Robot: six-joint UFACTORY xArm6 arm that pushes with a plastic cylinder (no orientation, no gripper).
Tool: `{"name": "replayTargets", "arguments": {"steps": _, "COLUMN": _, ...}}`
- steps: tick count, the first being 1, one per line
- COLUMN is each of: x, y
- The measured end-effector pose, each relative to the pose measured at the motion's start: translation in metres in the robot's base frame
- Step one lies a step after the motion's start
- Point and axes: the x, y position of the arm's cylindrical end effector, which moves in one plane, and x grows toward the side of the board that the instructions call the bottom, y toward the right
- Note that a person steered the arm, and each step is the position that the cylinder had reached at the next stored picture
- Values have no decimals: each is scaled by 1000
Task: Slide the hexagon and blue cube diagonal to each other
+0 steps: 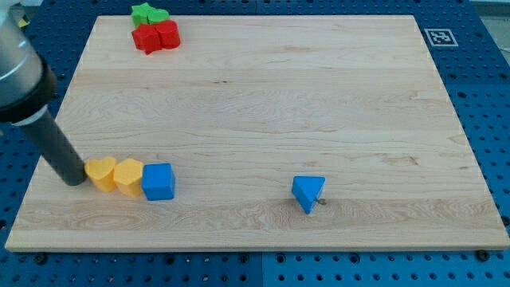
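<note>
A blue cube (158, 181) sits near the view's bottom left. A yellow hexagon (128, 176) touches its left side, and an orange block (101, 172), of rounded shape, touches the hexagon's left side. The three form a row. My tip (76, 178) rests on the board right at the left side of the orange block, at the left end of the row.
A blue triangular block (308, 192) lies at the bottom middle-right. At the top left edge sit a green block (149, 13) and red blocks (156, 36) bunched together. A fiducial tag (438, 37) is at the board's top right corner.
</note>
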Motion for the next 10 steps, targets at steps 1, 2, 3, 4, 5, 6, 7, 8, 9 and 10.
{"name": "replayTargets", "arguments": {"steps": 1, "x": 3, "y": 21}}
{"name": "replayTargets", "arguments": {"steps": 2, "x": 14, "y": 17}}
{"name": "replayTargets", "arguments": {"steps": 3, "x": 30, "y": 14}}
{"name": "replayTargets", "arguments": {"steps": 4, "x": 30, "y": 45}}
{"name": "replayTargets", "arguments": {"steps": 5, "x": 30, "y": 75}}
{"name": "replayTargets", "arguments": {"steps": 6, "x": 30, "y": 98}}
{"name": "replayTargets", "arguments": {"steps": 7, "x": 34, "y": 99}}
{"name": "replayTargets", "arguments": {"steps": 8, "x": 33, "y": 99}}
{"name": "replayTargets", "arguments": {"steps": 9, "x": 16, "y": 99}}
{"name": "replayTargets", "arguments": {"steps": 10, "x": 2, "y": 104}}
